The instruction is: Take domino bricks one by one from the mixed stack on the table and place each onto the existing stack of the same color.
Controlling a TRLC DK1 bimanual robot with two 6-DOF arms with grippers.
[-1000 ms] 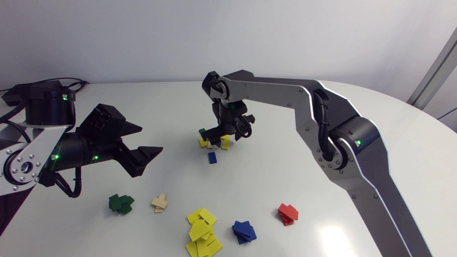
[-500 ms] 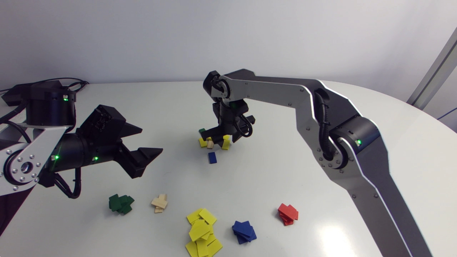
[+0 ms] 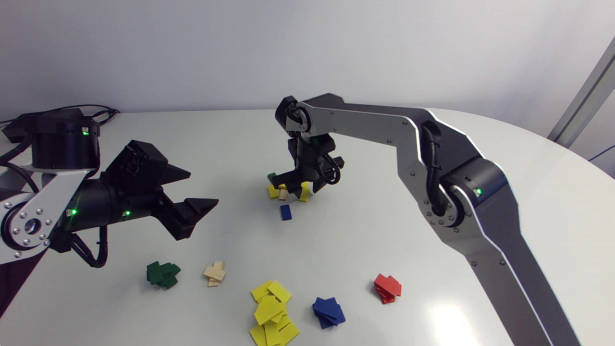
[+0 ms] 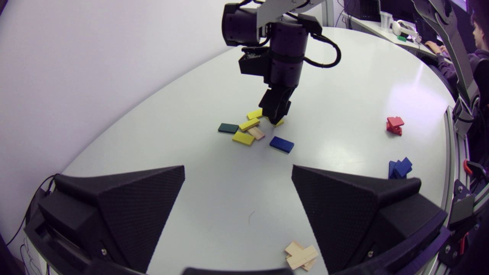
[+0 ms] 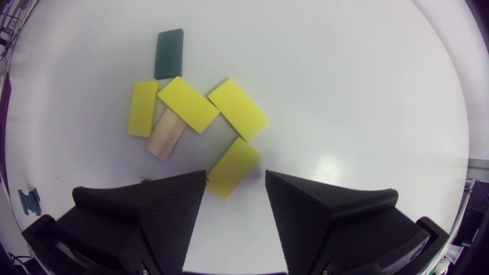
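The mixed pile lies mid-table: yellow bricks (image 3: 273, 192), a wooden brick (image 3: 283, 194), a dark green brick (image 3: 272, 176) and a blue brick (image 3: 286, 212) a little apart. My right gripper (image 3: 300, 185) points straight down at the pile's right side. It is shut on one yellow brick (image 5: 233, 168), which lies askew between the fingers at table level. From the left wrist view the right gripper (image 4: 276, 114) stands on that same brick (image 4: 279, 123). My left gripper (image 3: 204, 187) hovers open and empty at the left, well short of the pile.
Sorted stacks line the near edge: green (image 3: 162, 275), wood (image 3: 215, 273), a sprawling yellow one (image 3: 271, 312), blue (image 3: 328, 311) and red (image 3: 387, 288). The right arm's long links span the table's right half.
The right gripper's fingers have drawn together around the yellow brick at the pile. The left arm has stayed where it was.
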